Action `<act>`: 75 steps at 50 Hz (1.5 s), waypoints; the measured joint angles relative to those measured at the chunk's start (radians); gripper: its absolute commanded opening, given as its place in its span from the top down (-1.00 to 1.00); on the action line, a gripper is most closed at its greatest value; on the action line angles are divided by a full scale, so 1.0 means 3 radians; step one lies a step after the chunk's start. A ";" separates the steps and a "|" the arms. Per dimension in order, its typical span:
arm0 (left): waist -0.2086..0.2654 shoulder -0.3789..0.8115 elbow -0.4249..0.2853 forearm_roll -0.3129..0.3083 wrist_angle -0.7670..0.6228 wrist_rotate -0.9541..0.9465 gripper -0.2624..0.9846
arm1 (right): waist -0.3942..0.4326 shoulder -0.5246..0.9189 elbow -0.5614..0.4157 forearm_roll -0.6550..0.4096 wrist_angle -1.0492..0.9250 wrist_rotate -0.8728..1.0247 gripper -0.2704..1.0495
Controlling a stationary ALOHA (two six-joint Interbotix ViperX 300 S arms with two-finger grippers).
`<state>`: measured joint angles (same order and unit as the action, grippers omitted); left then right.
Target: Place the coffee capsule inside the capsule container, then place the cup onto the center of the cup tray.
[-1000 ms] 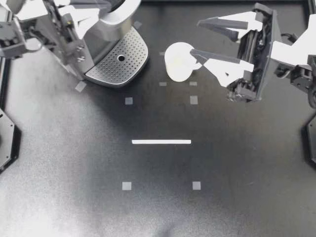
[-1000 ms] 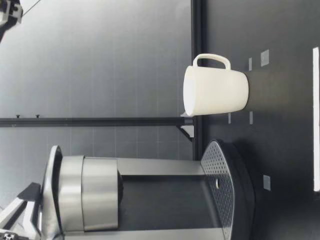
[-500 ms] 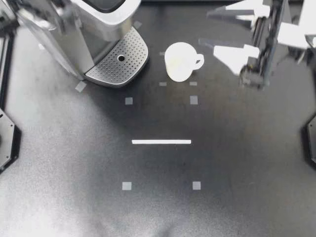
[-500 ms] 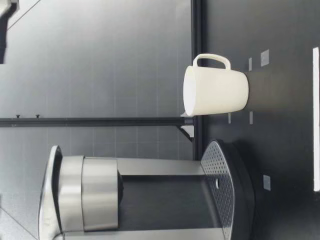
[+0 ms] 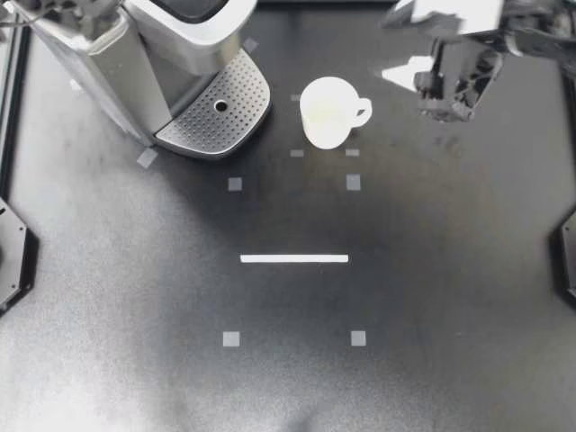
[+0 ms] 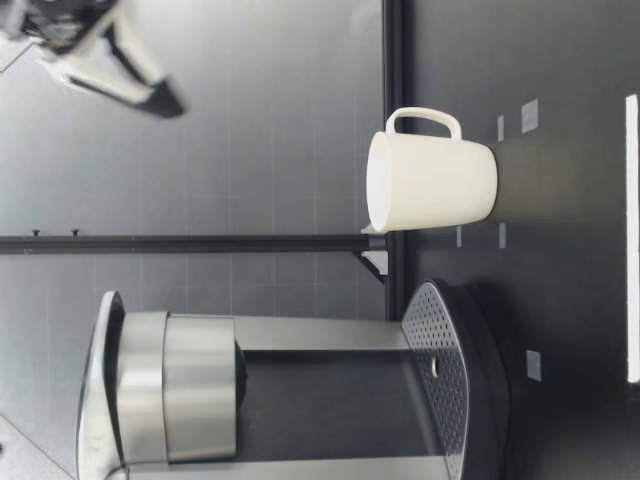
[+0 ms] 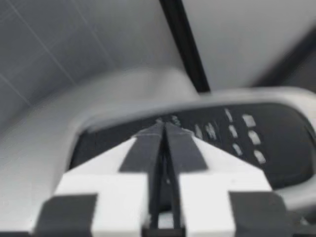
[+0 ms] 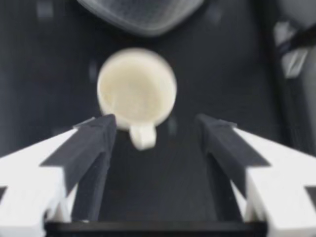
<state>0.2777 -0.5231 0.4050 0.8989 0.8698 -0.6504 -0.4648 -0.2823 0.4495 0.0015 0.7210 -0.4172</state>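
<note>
A white cup (image 5: 328, 111) stands upright on the table right of the coffee machine (image 5: 166, 45), handle toward my right arm. The perforated cup tray (image 5: 216, 112) is bare. My right gripper (image 5: 412, 45) hangs open, high, to the right of the cup and apart from it. In the right wrist view the cup (image 8: 137, 89) lies below and ahead of the open right gripper (image 8: 155, 122). My left gripper (image 7: 163, 127) is shut with nothing seen in it, over the machine's dark button panel (image 7: 237, 133). No capsule shows. A gripper finger (image 6: 120, 65) hangs high above the cup (image 6: 430, 180).
A white tape line (image 5: 294, 258) and small tape squares (image 5: 234, 184) mark the dark table. The machine fills the far left corner, its tray (image 6: 440, 370) jutting toward the cup. Black frame rails run along the table's far edge.
My right gripper has drawn back from around the cup's handle, sinking toward the far right corner. My left arm has lifted away from the machine's top.
</note>
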 measured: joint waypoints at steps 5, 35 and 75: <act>-0.0005 -0.0010 -0.0112 -0.0470 0.0133 0.0383 0.44 | -0.0041 0.0133 -0.0015 0.0046 0.0164 -0.0138 -0.38; -0.0015 -0.0251 -0.0118 -0.0972 0.0072 0.0685 0.44 | -0.0583 0.0660 0.0128 0.1514 0.0184 -0.1790 -0.38; -0.0015 -0.0256 -0.0041 -0.0966 0.0072 0.0680 0.44 | -0.0701 0.1166 0.0128 0.1667 -0.0097 -0.1917 -0.38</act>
<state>0.2730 -0.5998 0.3927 0.6090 0.8912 -0.4464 -0.6750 0.0675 0.4878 0.5016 0.6918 -0.9925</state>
